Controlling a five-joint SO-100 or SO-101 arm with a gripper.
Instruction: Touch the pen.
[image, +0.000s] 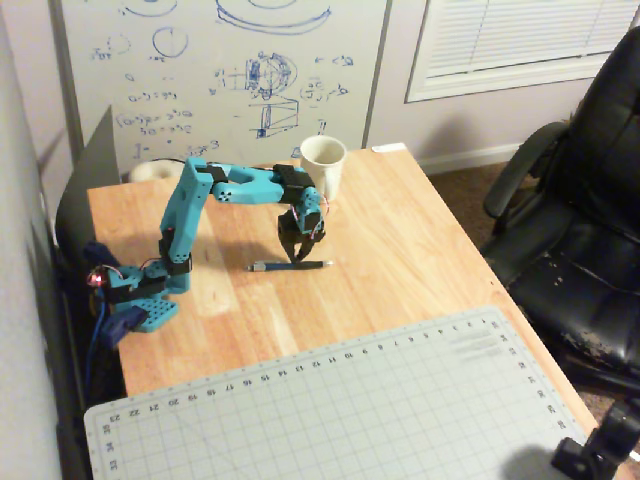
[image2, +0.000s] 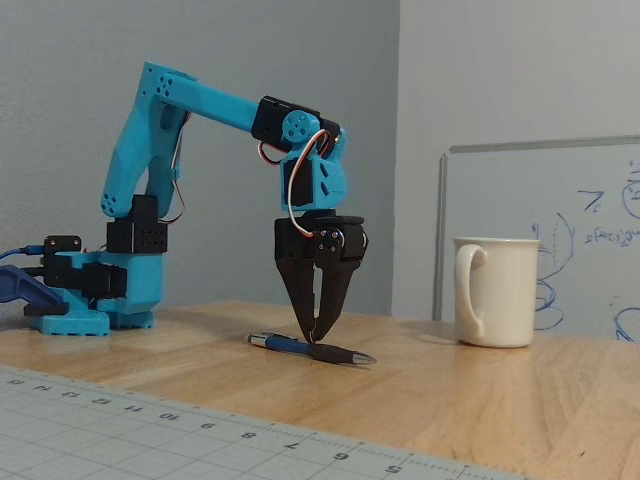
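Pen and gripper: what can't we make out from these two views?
- Contact: the gripper tips meet the pen in the fixed view; actual touch too fine to tell.
- Overhead view: gripper hides mid-pen; jaw gap too small.
- Mug inside: hidden by its wall in the fixed view.

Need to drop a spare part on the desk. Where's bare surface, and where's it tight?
Free: the cutting mat, bare apart from a dark object at its front right corner; the wood strip between mat and pen; the right side of the table, from mug to mat. Tight: mid-table, where the gripper sits on the pen, and the arm base at the left edge.
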